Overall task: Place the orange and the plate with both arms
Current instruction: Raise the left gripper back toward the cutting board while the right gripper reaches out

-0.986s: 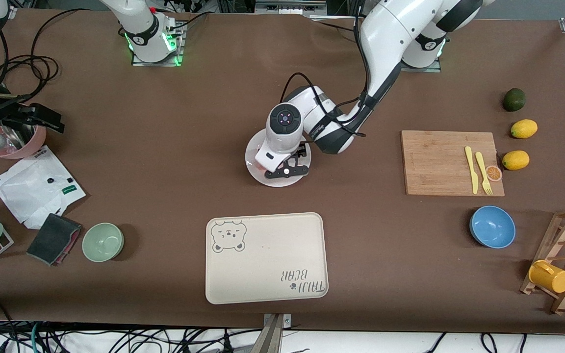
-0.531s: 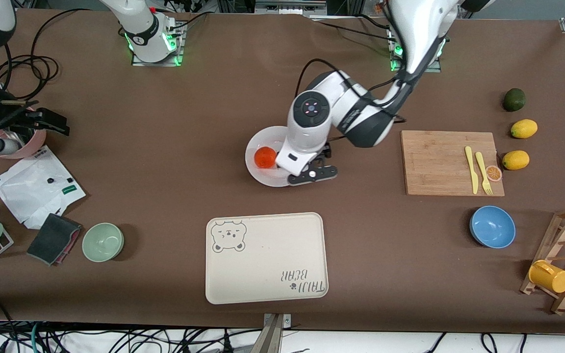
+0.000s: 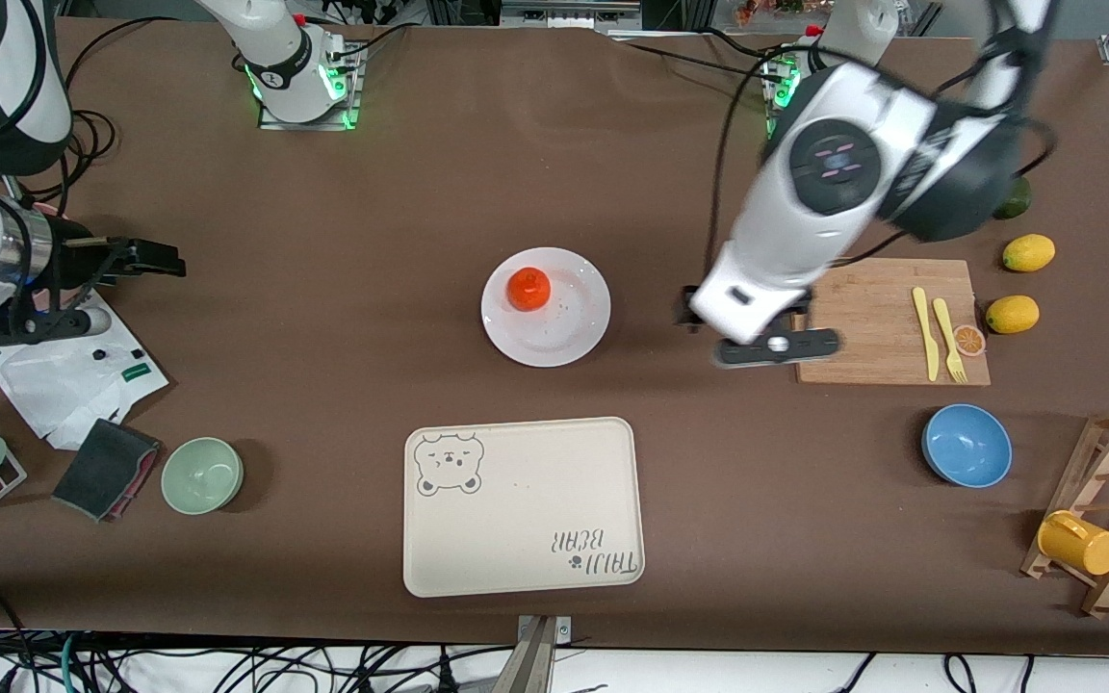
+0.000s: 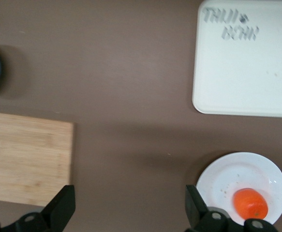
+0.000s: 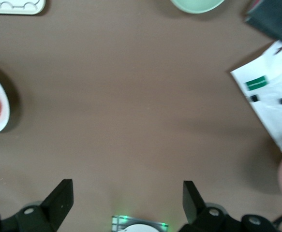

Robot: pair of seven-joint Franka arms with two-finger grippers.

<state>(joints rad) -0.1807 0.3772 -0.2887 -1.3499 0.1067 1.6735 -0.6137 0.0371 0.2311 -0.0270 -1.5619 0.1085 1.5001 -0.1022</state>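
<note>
Now I see the orange (image 3: 527, 289) resting on the plate (image 3: 569, 332); my left gripper (image 3: 757, 332) hangs open beside that plate, my right gripper (image 3: 136, 260) open, waiting well apart. Placement looks finished; next, I judge, parking both.

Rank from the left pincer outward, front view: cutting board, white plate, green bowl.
Left pincer is open.
1. Cutting board, directly under the pincer's edge, at the left arm's end.
2. White plate, mid-table, orange on it.
3. Green bowl, at the right arm's end, nearer the camera.
</note>
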